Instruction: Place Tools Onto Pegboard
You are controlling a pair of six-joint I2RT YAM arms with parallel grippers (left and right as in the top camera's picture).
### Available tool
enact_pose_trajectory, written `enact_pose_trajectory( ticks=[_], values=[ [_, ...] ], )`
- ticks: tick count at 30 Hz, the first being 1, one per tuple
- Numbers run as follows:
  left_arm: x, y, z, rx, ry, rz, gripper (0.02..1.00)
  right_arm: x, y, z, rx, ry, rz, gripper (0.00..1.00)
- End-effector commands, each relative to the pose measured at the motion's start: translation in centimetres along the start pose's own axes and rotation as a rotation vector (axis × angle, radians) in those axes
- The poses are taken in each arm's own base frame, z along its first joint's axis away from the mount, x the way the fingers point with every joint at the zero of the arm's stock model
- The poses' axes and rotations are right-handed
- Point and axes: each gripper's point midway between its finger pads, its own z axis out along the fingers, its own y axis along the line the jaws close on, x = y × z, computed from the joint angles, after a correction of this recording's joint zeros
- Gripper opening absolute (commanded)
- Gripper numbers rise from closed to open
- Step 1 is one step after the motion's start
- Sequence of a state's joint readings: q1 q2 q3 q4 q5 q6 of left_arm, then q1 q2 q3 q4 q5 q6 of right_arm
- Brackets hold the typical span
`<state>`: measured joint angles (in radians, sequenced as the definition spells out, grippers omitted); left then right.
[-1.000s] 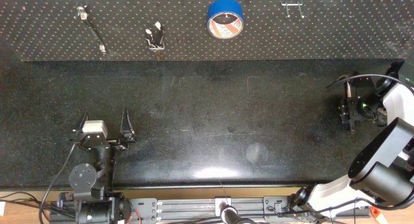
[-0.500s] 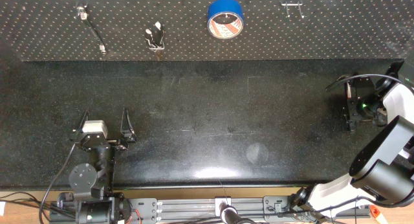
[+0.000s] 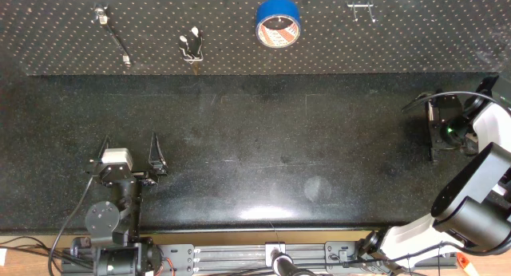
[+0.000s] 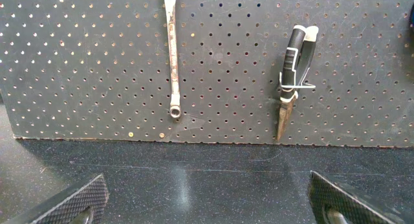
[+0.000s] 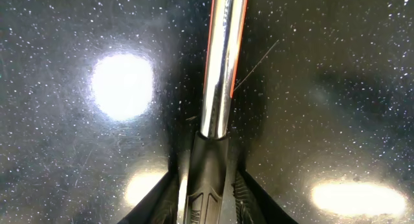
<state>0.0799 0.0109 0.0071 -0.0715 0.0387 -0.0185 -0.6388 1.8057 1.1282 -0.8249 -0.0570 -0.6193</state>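
In the top view your left gripper (image 3: 130, 138) rests open at the lower left of the desk (image 3: 255, 124) and the right gripper (image 3: 433, 136) is near its right edge, in the left wrist view a wrench (image 4: 172, 49) and pliers (image 4: 292, 68) hang on the pegboard (image 4: 77, 75), and in the right wrist view the right gripper's fingers (image 5: 158, 201) are closing around the black handle of a chrome-shafted tool (image 5: 222, 62) above the desk.

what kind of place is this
Probably a workshop-style robot test bench: a black pegboard hung with a wrench, pliers and a blue tape roll, behind a dark worktop, with the right gripper closing around a metal tool.
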Motion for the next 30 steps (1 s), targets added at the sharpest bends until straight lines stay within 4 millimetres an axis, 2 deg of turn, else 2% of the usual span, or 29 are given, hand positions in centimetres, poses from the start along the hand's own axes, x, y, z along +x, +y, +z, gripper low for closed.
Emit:
enact_pose_trajectory(
  ticks=[1,14,18,30],
  values=[
    [0.08,-0.14,-0.04,0.01,0.001,0.019,0.996,0.57,0.54,0.89,-0.031,0.022,-0.01,0.286],
    [0.08,-0.14,-0.04,0.01,0.001,0.019,0.996,0.69,0.52,0.89,-0.029,0.028,-0.049,0.259],
    [0.08,-0.14,-0.04,0.01,0.001,0.02,0.996,0.71,0.52,0.89,-0.029,0.029,-0.048,0.205],
    [0.08,-0.14,-0.04,0.01,0.001,0.019,0.996,0.78,0.58,0.88,-0.032,0.032,-0.048,0.187]
  ],
)
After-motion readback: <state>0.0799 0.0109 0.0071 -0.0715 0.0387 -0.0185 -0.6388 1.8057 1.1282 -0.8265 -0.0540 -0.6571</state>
